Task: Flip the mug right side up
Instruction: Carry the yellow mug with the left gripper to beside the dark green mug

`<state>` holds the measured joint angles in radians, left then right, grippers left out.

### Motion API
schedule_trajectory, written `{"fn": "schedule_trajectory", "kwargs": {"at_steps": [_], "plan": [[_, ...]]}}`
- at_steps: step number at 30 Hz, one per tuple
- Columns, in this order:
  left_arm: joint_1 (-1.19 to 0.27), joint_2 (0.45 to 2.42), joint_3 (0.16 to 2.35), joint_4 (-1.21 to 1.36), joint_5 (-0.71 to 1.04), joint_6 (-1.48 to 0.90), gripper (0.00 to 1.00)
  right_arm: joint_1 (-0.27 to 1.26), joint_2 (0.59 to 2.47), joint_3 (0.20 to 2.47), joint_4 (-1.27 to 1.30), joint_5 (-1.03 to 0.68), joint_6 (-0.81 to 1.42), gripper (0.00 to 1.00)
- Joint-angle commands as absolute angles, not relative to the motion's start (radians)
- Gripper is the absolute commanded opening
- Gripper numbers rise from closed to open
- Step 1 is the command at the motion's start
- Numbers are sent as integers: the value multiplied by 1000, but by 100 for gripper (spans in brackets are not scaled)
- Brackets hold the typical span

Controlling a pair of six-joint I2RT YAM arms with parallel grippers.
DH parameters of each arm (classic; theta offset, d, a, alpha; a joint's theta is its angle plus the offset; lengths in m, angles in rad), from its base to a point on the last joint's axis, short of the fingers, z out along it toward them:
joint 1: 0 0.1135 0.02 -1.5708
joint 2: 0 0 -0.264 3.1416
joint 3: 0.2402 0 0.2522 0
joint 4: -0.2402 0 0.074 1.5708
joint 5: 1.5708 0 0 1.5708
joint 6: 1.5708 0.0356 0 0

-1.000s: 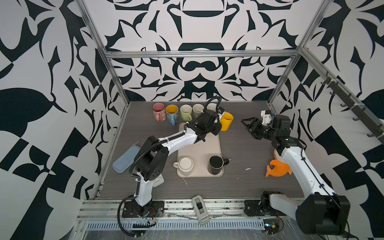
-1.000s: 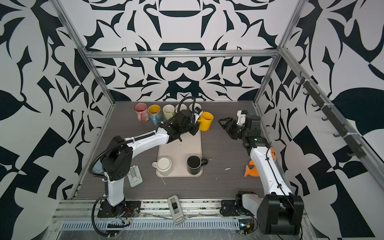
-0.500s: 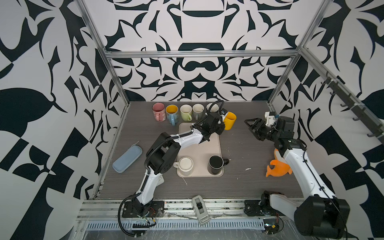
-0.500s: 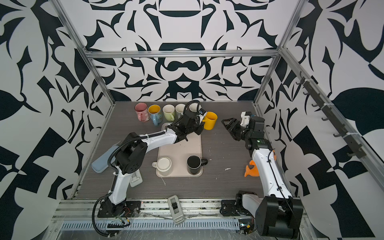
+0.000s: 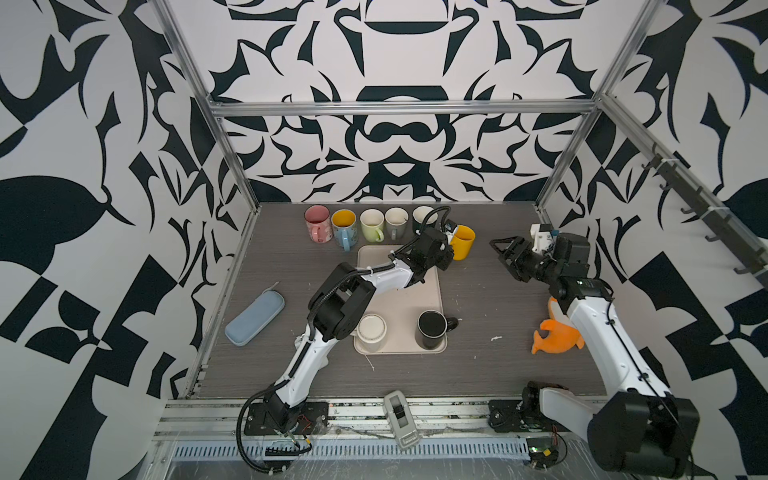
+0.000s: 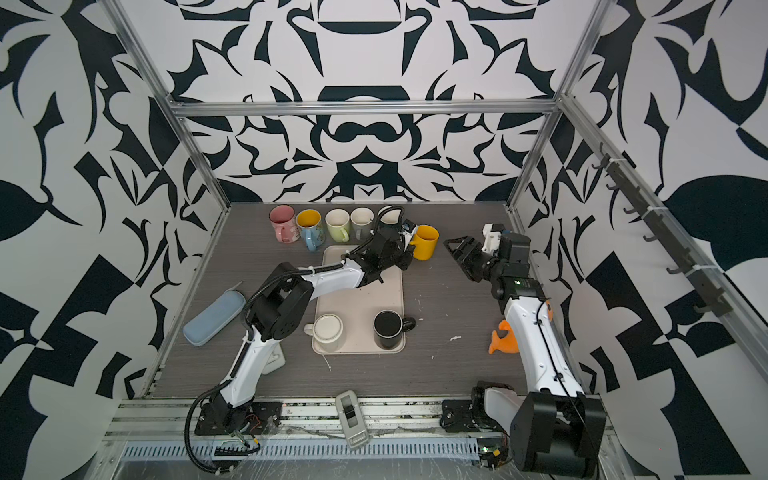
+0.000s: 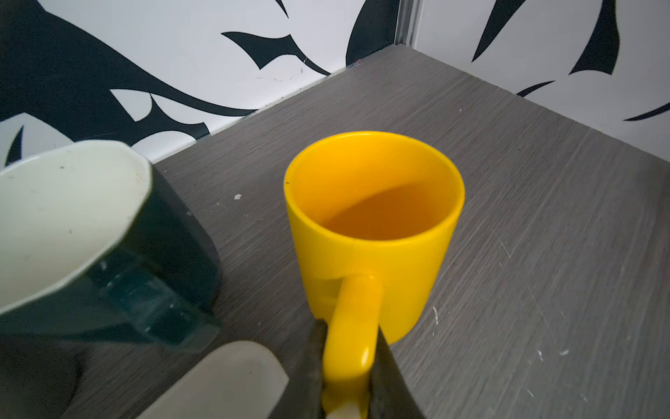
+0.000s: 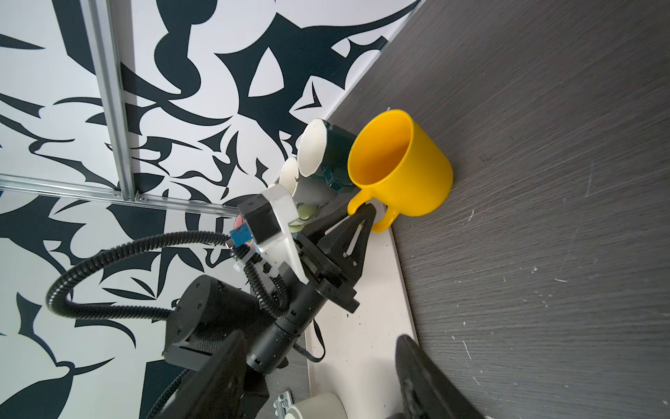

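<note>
- Now the mug stands upright on the tabletop, nudged slightly right since a second ago.
- Left fingers grip its handle; right fingers open, idle.
- Likely only release remains.

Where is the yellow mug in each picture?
Top view: the yellow mug stands at the back, just right of centre.
Top view: same spot, at the back, just right of centre.
Left wrist: in the middle, handle toward the camera.
Right wrist: just beyond the left gripper, which pinches its handle.
Shared landmark: the dark green mug right beside it, seen in all four.
</note>
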<state>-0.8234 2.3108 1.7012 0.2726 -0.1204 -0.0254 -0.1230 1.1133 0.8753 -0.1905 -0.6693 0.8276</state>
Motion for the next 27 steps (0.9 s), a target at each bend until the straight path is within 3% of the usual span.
{"fn": "schedule_trajectory", "kwargs": {"at_steps": [1,27], "plan": [[-826,2331,1770,382,-150,-51,0,-128,1086,868,-170,-683,812,69],[-826,2544,2008,221,-401,-83,0,-140,1087,845,-168,-679,805,69]]}}
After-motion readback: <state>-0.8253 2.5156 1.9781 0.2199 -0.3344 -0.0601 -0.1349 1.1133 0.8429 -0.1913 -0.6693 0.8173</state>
